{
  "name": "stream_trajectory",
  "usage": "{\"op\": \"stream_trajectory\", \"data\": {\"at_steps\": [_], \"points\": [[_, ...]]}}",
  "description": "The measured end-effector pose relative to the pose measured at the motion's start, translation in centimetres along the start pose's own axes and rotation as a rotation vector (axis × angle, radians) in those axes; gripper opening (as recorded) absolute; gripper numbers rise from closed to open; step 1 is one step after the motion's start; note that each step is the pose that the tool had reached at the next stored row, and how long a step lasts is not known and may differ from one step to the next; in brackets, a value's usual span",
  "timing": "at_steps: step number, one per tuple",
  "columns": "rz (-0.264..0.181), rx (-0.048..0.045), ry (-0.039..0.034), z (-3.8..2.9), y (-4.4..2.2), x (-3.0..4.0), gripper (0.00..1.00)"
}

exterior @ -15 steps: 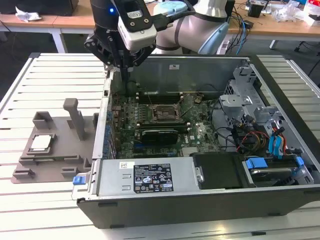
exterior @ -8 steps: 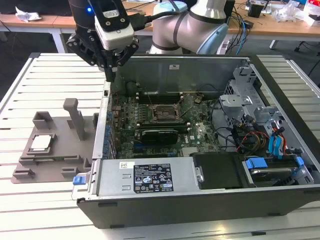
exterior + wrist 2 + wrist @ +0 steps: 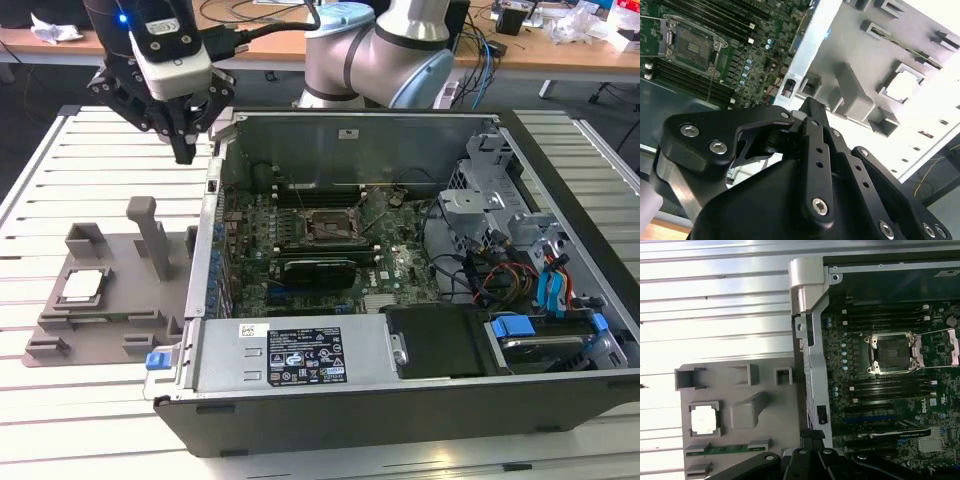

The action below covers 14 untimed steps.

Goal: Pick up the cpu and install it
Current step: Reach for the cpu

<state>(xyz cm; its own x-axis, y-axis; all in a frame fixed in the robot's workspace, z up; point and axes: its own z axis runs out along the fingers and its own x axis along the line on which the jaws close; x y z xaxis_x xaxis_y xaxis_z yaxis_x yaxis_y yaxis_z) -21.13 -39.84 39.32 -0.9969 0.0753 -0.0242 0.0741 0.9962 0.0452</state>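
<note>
White slatted table (image 3: 40, 160) held, at the exterior view's left, a grey tray (image 3: 110, 330) with the cpu (image 3: 83, 286) lying flat in a square recess. Above the tray's far side hung the gripper (image 3: 185, 150), jaws together, holding nothing. Rightward sat the open computer case (image 3: 300, 355). The first wrist view looked straight down on its socket (image 3: 891, 354).

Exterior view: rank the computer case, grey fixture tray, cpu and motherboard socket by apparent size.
Largest to smallest:
1. computer case
2. grey fixture tray
3. cpu and motherboard socket: they look about alike, so I won't rank one above the other.
</note>
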Motion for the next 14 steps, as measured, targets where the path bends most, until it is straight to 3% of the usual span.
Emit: {"op": "stream_trajectory", "data": {"at_steps": [5,7,14], "points": [[0.000,0.0001,0.0000,-0.05,-0.14,1.83,0.11],[0.000,0.0003,0.0000,-0.09,-0.23,3.08,0.11],[0.000,0.0002,0.0000,-0.13,-0.35,4.72,0.11]]}}
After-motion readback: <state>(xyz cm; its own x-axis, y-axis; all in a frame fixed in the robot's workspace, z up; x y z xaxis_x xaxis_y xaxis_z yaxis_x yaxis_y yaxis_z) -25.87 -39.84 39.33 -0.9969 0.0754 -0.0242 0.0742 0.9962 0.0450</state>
